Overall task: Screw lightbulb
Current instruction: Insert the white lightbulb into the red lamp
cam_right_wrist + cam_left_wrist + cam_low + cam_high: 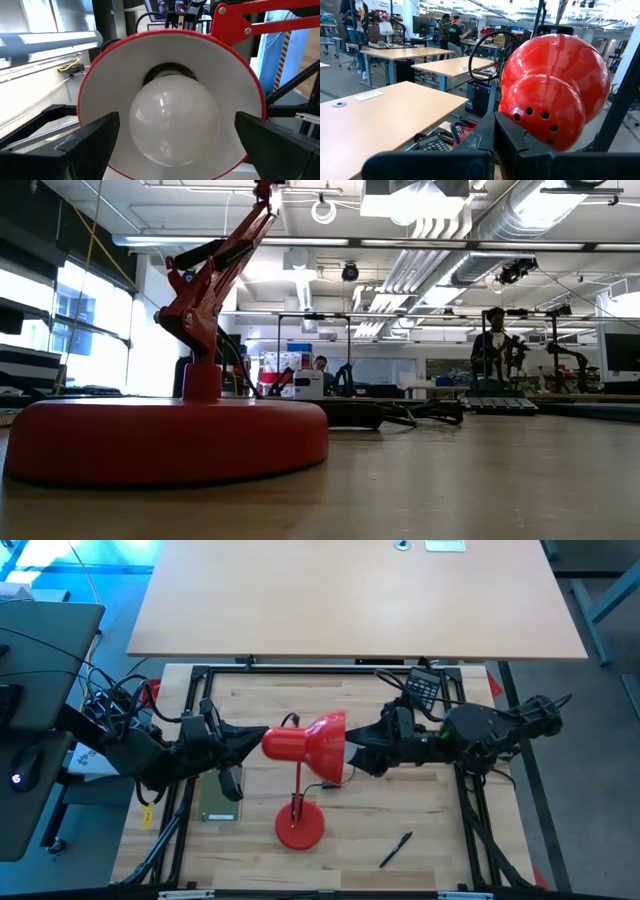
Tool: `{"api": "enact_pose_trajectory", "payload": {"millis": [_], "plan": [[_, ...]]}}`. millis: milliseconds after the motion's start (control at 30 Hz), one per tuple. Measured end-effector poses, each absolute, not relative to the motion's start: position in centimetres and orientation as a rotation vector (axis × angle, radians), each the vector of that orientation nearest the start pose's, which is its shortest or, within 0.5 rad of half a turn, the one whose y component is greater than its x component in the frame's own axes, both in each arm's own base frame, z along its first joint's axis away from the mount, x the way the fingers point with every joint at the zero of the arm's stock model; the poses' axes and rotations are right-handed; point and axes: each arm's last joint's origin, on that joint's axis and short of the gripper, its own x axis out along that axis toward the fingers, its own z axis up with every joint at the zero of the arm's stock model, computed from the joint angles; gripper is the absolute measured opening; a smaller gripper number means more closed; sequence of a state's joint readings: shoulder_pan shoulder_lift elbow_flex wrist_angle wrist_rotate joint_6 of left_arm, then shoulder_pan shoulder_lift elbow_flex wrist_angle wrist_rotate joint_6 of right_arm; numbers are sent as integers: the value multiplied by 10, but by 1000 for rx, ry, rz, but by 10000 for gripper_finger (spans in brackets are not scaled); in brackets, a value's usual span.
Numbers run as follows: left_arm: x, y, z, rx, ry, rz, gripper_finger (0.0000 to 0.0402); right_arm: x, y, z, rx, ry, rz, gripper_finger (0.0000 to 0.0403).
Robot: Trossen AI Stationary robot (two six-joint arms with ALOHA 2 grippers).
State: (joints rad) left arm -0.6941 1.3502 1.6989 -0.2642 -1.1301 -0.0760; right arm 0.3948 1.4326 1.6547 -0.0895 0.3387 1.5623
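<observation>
The red desk lamp stands on its round base (300,828) with its shade (318,745) tipped sideways, mouth toward the table's right. The white lightbulb (172,122) sits in the socket inside the shade, its round end facing out. My right gripper (175,127) is open at the shade's mouth (352,753). Its fingers stand on either side of the bulb, with a gap on each side. My left gripper (258,740) is shut at the back of the shade. My left gripper comes level from the table's left, and its shut fingers (517,140) meet the shade's small rear cap (545,112), the one with the vent holes. The lamp stands on its base on the table.
A black pen (395,849) lies at the near right of the table. A dark calculator (422,688) lies at the far right. A flat greenish plate (220,808) lies under the left arm. The lamp's base (165,440) fills the low view's left.
</observation>
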Motion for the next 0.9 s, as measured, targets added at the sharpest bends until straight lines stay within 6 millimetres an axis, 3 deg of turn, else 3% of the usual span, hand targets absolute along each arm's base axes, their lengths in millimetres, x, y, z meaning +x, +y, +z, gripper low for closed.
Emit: {"api": "enact_pose_trajectory", "payload": {"millis": [233, 567, 900], "plan": [[211, -141, 508, -142, -69, 435, 0, 286, 104, 490, 1602, -39, 152, 381], [211, -139, 508, -142, -69, 448, 0, 287, 101, 490, 1600, -29, 164, 331], [214, -135, 508, -142, -71, 465, 0, 287, 101, 490, 1600, -28, 167, 321]]}}
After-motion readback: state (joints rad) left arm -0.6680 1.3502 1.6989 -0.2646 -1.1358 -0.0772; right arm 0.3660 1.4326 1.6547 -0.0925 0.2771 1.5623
